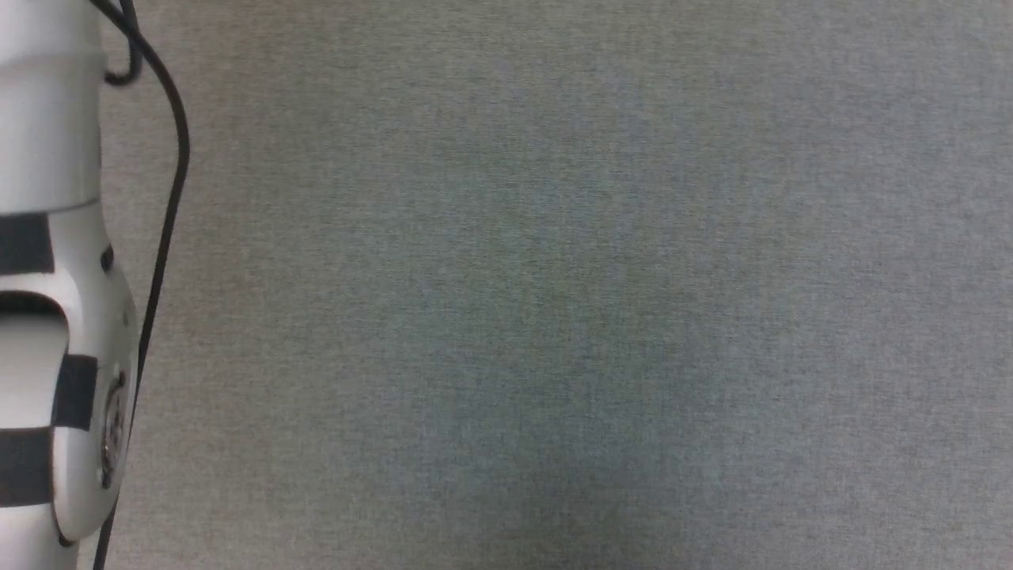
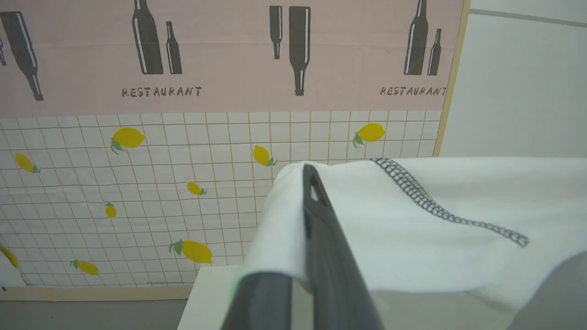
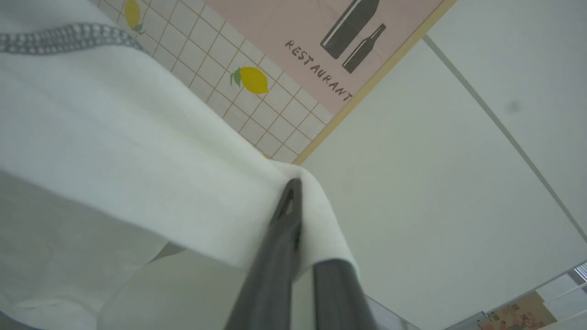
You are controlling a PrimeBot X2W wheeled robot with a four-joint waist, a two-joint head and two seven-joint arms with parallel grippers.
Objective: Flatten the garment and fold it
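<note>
Biggest thing around is the lemon-and-bottle wall (image 2: 183, 160) straight ahead of the left pincer (image 2: 312, 190), plus a plain grey floor (image 1: 554, 277) in the head view. Then the shirt (image 2: 412, 238): it's up in the air, draped over the tips of both pincers and stretched between them, running off to the right of the left one and to the left of the right pincer (image 3: 291, 195). Both pincers are pressed together, each pinching a fold of the shirt's edge. My read is we're at the hold-it-up-and-spread-it part, with no folding done yet. The next move probably needs both arms going down together and level, keeping the cloth taut so it lands flat, not bunched. The head view gives me the pale forearm (image 1: 47, 158) and its black cable (image 1: 170, 198). It's the wrist views that give the grips. The left one also catches a white ledge (image 2: 206, 298) below the pincer and the zigzag stitching (image 2: 426, 197).
</note>
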